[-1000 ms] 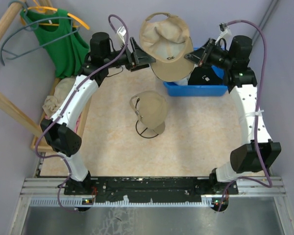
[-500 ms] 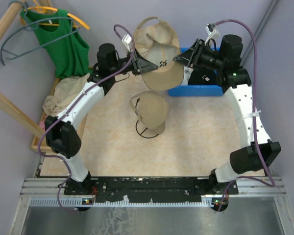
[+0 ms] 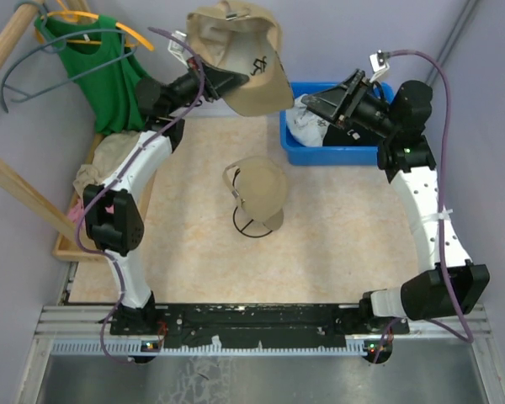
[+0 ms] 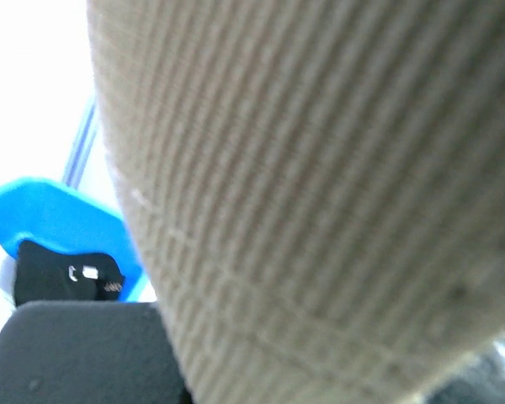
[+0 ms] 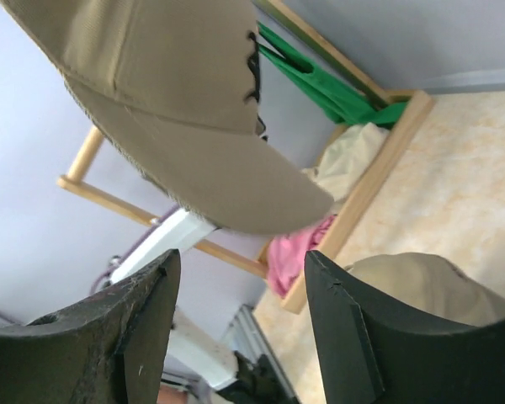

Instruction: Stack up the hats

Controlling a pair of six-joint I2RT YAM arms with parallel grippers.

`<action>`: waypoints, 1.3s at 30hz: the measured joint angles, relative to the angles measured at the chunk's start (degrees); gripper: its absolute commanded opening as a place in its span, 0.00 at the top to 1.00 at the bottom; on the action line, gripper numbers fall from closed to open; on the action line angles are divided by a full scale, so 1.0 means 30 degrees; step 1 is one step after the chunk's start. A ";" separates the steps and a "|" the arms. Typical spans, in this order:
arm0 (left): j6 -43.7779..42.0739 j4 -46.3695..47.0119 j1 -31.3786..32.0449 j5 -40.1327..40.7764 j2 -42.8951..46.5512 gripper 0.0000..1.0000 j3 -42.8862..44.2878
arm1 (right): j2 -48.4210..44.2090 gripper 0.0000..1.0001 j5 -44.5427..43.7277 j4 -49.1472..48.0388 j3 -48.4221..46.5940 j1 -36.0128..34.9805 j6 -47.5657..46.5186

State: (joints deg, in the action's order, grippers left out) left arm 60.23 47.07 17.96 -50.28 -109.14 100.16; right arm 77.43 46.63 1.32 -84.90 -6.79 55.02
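Top external: two tan hats (image 3: 259,185), left tool (image 3: 225,83) gripping raised hat (image 3: 240,50).

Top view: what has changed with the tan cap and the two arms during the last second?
The right gripper let go of the held cap and drew back over the bin; its jaws stand open. The left gripper, now alone shut on it, carried it left and toward the far side. The second cap on the stand and the bin stayed put.
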 measured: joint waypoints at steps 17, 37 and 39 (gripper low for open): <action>0.9143 1.1766 -0.0838 -0.1457 -0.4335 1.00 0.5799 | 0.3169 0.31 0.1727 -1.9853 0.5952 -0.1537 1.9897; 1.0856 1.3267 0.0401 -0.0954 -0.4335 1.00 0.5697 | 0.7045 0.48 -0.0736 -2.4137 0.4619 -0.4677 2.1609; 1.0928 1.3311 0.0393 -0.0867 -0.4335 1.00 0.5705 | 0.7067 0.51 -0.0780 -2.4108 0.4612 -0.4692 2.1602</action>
State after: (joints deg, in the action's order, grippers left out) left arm 93.01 87.00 19.14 -52.88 -122.15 117.27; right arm 98.63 44.29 -71.00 -71.07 -20.86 119.83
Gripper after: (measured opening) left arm 0.102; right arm 0.540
